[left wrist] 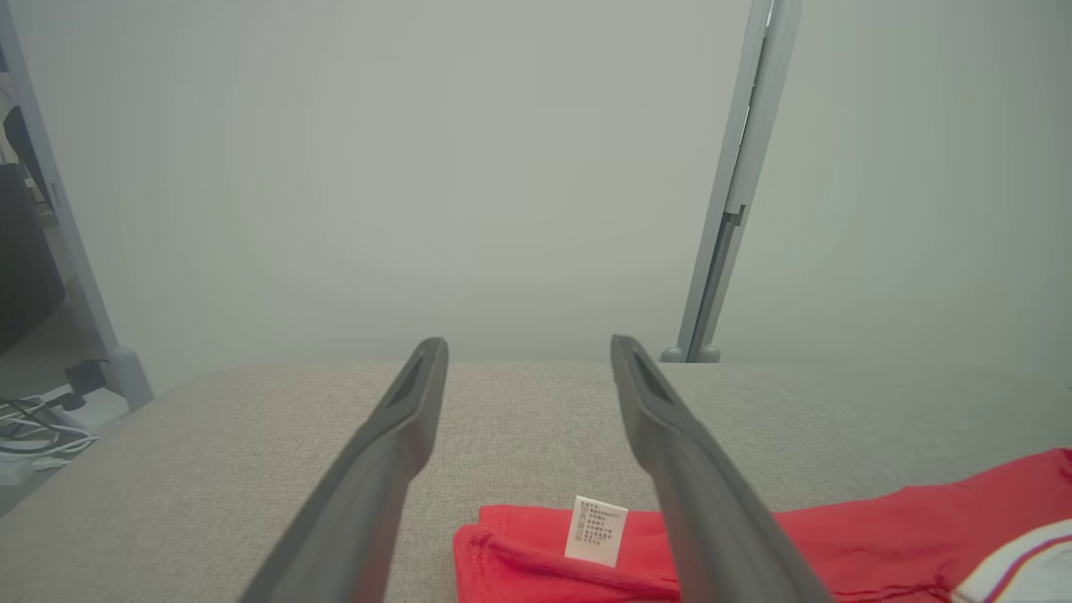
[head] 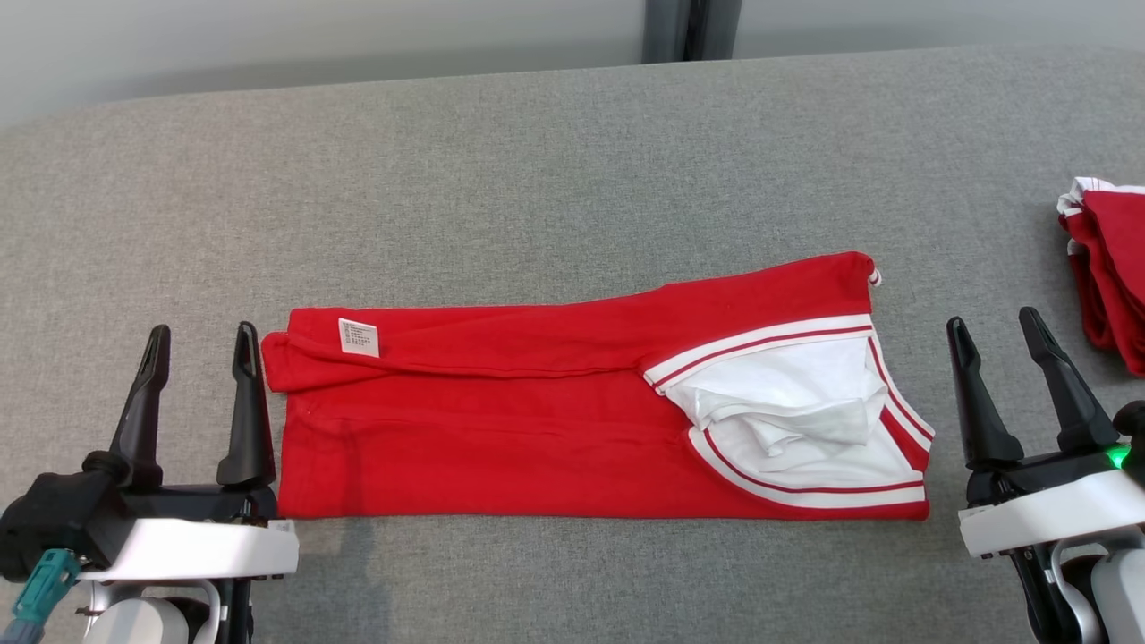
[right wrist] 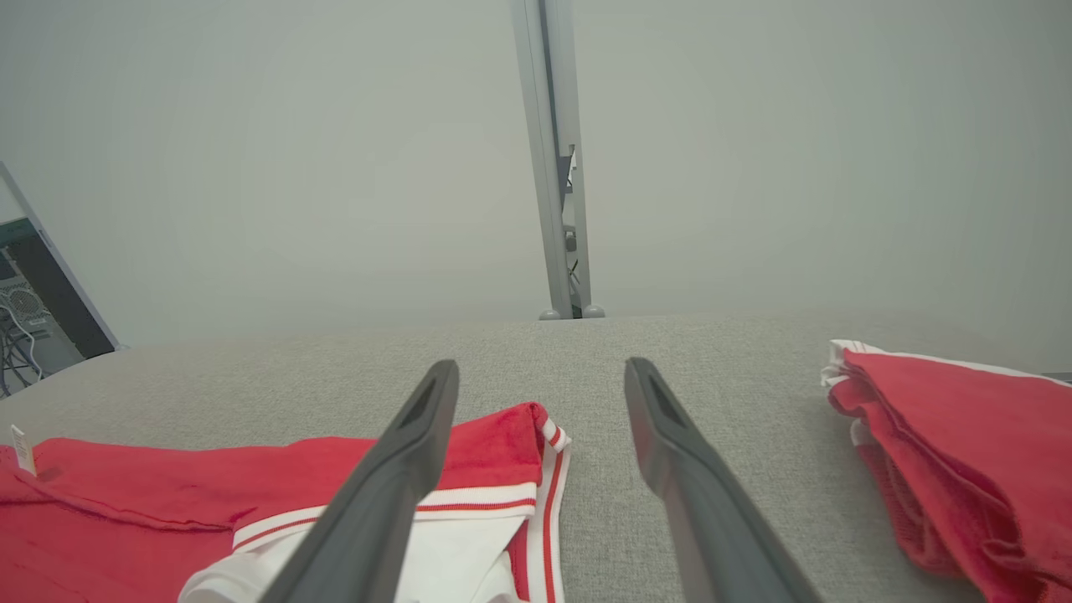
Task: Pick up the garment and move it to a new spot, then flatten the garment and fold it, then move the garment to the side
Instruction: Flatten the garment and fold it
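Expect the main fault at the next fold. The red garment (head: pixel 537 420) lies toward the near edge of the grey desk (head: pixel 537 134) as a long strip. Its right end is untidy, with the white lining (head: pixel 787 402) bunched and the striped trim (head: pixel 760 338) splayed open. If you pinch only the top layer there, the layers beneath are likely to slide apart and the strip will open up. The far flap, which carries the white care label (head: pixel 359 337), rides loosely over the lower layer and slants toward the right, so a fast lift can drag it out of line. Watch also the stack of red garments (head: pixel 1114 268) at the right edge of the desk. It sits near the right gripper (head: pixel 992 317), and a wide outward swing of that arm could snag or topple it. Soft cloth gives little resistance, so a jaw driven too low may catch the fabric of the desk instead of the hem. The jaws of the left gripper (head: pixel 204 329) stand fully apart and empty. Its inner finger (head: pixel 248 402) is just beside the left end of the garment, but it is held above the cloth and does not touch it. The jaws of the right gripper stand equally wide, hold nothing, and sit just off the right end of the garment, clear of it.
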### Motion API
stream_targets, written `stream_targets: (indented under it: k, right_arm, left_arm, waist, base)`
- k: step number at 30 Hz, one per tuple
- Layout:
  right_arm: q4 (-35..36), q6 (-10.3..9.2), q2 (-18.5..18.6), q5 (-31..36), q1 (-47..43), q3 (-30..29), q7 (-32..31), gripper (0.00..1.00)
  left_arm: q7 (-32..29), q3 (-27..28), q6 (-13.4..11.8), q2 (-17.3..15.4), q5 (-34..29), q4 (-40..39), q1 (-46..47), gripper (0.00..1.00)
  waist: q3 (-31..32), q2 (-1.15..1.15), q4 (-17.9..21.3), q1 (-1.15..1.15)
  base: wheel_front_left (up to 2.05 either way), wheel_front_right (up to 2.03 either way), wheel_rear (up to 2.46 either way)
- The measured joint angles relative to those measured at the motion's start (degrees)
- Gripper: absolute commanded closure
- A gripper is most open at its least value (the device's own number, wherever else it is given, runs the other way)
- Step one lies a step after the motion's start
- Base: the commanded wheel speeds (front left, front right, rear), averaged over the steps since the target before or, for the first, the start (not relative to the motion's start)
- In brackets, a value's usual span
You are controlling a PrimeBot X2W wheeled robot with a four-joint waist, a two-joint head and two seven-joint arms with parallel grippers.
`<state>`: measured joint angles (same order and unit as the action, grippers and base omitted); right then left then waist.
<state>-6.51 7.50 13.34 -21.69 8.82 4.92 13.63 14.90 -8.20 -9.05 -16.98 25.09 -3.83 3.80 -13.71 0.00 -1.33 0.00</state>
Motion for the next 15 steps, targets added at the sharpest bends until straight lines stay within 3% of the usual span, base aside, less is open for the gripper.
stream_targets:
  k: [8,15]
  right_arm:
    - [-1.1,0.00,1.0,1.0,1.2,-0.2,-1.8,0.00]
    - [-10.0,0.00,0.1,-0.2,5.0,2.9,-3.7,0.00]
  left_arm:
    - [0.0,-1.0,0.2,0.0,-0.7,0.2,0.5,0.00]
    - [0.0,-2.3,0.4,0.7,-1.1,0.5,2.9,0.00]
  waist:
    - [-0.7,0.00,-0.6,0.00]
    - [-2.8,0.00,-1.6,0.00]
  base:
    - [0.00,0.00,0.00]
    - [0.00,0.00,0.00]
